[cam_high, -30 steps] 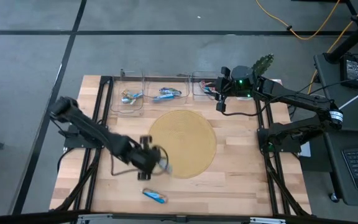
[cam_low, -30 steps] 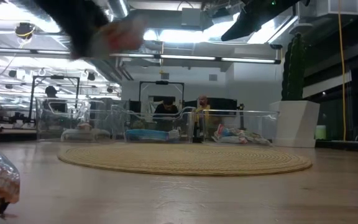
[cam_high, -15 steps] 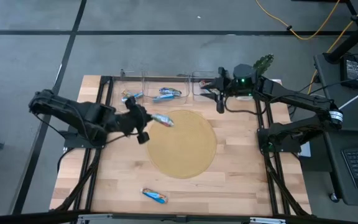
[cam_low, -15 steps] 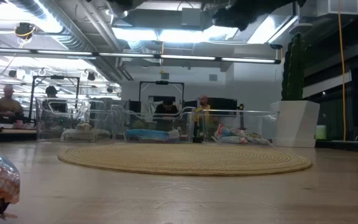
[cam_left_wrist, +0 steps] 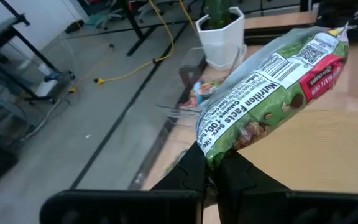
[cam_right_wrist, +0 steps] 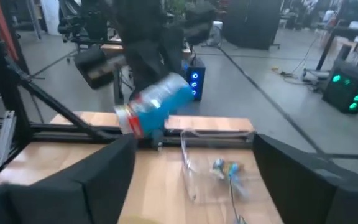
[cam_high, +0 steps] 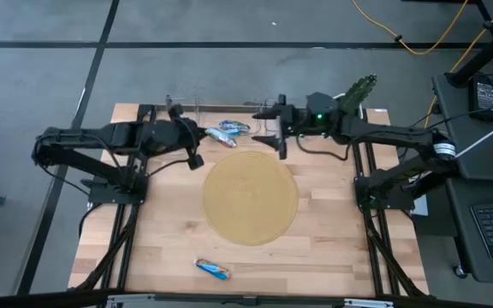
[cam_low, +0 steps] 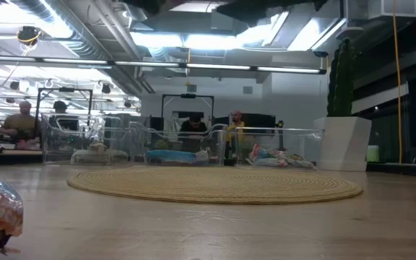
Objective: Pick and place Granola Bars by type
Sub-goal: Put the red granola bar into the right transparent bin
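My left gripper (cam_high: 202,135) is shut on a granola bar (cam_high: 222,138) and holds it in the air at the near edge of the middle clear bin (cam_high: 229,115). The wrapper is blue on one face (cam_right_wrist: 157,102) and green, white and red on the other (cam_left_wrist: 272,81). My right gripper (cam_high: 272,128) stands open and empty a little to the right of that bar, facing it; its fingers (cam_right_wrist: 98,180) are spread wide. Another bar (cam_high: 234,127) lies in the middle bin. A blue bar (cam_high: 213,269) lies flat on the table near the front edge. My left gripper pinches one end of the bar's wrapper (cam_left_wrist: 211,148) between its two fingers. The fingers come from the table's left, slanting slightly down. The bar sticks out ahead of them toward the right and hangs clear of the table and bins.
A round tan woven mat (cam_high: 251,197) lies in the table's middle. Three clear bins stand along the far edge; the right one (cam_low: 284,148) holds bars too. A potted plant (cam_high: 359,87) stands at the far right corner. People sit in the room beyond the table.
My left gripper has carried the bar up from the mat's near left side and toward the far edge, to the middle bin, and has tipped from pointing down to nearly level. My right gripper has gone from the right bin toward the table's left.
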### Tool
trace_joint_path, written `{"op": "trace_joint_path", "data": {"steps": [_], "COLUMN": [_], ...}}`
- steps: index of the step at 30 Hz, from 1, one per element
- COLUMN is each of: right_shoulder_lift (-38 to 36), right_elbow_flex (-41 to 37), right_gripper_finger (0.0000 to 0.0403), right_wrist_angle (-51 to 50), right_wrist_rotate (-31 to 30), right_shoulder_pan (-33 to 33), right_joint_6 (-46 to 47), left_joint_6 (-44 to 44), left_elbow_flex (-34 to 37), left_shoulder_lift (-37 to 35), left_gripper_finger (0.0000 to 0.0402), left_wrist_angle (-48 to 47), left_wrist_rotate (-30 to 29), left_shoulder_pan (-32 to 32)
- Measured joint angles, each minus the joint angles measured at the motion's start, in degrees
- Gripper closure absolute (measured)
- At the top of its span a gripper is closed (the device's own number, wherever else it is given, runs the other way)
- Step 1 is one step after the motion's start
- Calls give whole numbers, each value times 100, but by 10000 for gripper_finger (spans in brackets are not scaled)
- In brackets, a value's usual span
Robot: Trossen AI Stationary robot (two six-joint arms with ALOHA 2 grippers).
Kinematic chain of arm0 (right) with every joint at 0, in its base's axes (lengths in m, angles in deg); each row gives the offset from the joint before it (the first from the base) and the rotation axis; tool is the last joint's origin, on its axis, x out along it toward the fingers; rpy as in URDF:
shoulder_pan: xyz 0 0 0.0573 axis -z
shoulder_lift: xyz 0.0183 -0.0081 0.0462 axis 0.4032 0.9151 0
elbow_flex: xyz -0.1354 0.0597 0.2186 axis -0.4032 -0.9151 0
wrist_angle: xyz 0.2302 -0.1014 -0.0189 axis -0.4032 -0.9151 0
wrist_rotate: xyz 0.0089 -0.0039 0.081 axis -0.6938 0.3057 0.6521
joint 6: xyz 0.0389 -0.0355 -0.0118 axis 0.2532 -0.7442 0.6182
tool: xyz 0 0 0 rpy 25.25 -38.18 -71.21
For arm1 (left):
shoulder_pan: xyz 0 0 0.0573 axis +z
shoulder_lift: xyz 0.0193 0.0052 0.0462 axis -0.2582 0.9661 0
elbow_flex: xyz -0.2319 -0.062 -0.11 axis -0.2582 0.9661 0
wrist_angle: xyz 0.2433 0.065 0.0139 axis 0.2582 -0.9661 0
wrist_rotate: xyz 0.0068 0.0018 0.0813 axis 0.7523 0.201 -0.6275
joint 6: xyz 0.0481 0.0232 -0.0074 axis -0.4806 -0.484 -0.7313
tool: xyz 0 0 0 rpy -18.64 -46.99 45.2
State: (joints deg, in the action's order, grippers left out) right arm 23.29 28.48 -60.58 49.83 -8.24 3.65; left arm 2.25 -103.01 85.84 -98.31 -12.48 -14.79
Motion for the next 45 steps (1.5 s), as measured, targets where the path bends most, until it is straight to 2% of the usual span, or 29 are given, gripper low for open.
{"op": "trace_joint_path", "data": {"steps": [4, 8, 12, 22, 29, 34, 45], "right_shoulder_lift": [439, 816, 1068, 1397, 1488, 1488, 1488], "right_elbow_flex": [528, 975, 1253, 1522, 1639, 1639, 1639], "right_gripper_finger": [62, 64, 67, 67, 71, 109, 250], "right_wrist_angle": [-17, -227, -290, -291, -270, -272, -279], "right_wrist_rotate": [-372, -682, -732, -786, -1325, -1396, -1394], "right_shoulder_pan": [-232, -356, -394, -412, -422, -425, -422], "right_joint_6": [-251, -428, -350, -293, -294, -274, -251], "left_joint_6": [-403, -800, -1001, -1235, -1353, -1357, -1458], "left_elbow_flex": [0, 0, 0, 0, 0, 0, 0], "left_shoulder_lift": [2, 2, 2, 2, 4, 4, 4], "left_gripper_finger": [398, 398, 398, 398, 398, 398, 398], "left_wrist_angle": [318, 619, 720, 1057, 1085, 1108, 1154], "left_wrist_rotate": [229, 278, 367, 763, 984, 1167, 1453], "left_shoulder_pan": [375, 648, 887, 1173, 1173, 1171, 1151]}}
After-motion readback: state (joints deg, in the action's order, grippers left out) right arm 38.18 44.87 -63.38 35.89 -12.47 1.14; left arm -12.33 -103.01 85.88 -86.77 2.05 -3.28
